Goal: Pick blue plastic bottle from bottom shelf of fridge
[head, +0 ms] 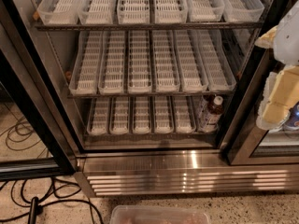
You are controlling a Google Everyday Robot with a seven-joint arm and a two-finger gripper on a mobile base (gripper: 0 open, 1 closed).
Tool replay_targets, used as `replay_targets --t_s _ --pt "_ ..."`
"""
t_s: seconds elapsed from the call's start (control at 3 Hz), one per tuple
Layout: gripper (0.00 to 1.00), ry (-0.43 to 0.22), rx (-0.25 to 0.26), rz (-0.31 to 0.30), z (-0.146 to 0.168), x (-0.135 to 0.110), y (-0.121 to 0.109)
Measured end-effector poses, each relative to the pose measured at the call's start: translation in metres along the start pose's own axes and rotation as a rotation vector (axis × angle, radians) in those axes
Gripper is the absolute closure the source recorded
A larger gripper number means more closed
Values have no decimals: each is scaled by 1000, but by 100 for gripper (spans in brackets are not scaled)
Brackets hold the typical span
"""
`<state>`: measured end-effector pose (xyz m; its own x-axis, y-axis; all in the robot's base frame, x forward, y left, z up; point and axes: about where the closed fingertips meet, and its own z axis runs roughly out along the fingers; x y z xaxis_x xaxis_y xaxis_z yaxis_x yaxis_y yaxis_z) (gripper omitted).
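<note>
The fridge [28, 101] stands open, with a black door frame and a grey interior. Its bottom shelf [140, 115] is a row of narrow white slotted trays. The blue plastic bottle [213, 112] stands upright in the rightmost lane: brown contents, white cap, pale label. A second similar shape seems to stand close on its left, partly hidden. My gripper [276, 99] is a pale white and yellowish mass at the right edge, close to the camera. It is in front of the door frame, to the right of the bottle and a little higher, not touching it.
Two higher rows of white trays [149, 64] hold nothing visible. The ribbed stainless-steel base [187, 176] juts out below the shelf. Black cables [51, 199] lie on the floor at left. A clear plastic tub [159, 214] sits at the bottom edge. A neighbouring unit shows a blue item [293, 119].
</note>
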<state>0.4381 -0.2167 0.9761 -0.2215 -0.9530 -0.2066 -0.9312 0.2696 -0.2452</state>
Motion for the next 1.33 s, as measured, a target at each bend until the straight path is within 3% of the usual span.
replay_targets --t_s 0.33,0.67,1.0,1.33 --pt "0 0 0 0 0 0 0" --pt "0 -5 -22 35 27 6 -6" --pt "0 -50 -61 56 73 19 -4" --pt "0 -101 -61 35 114 30 3"
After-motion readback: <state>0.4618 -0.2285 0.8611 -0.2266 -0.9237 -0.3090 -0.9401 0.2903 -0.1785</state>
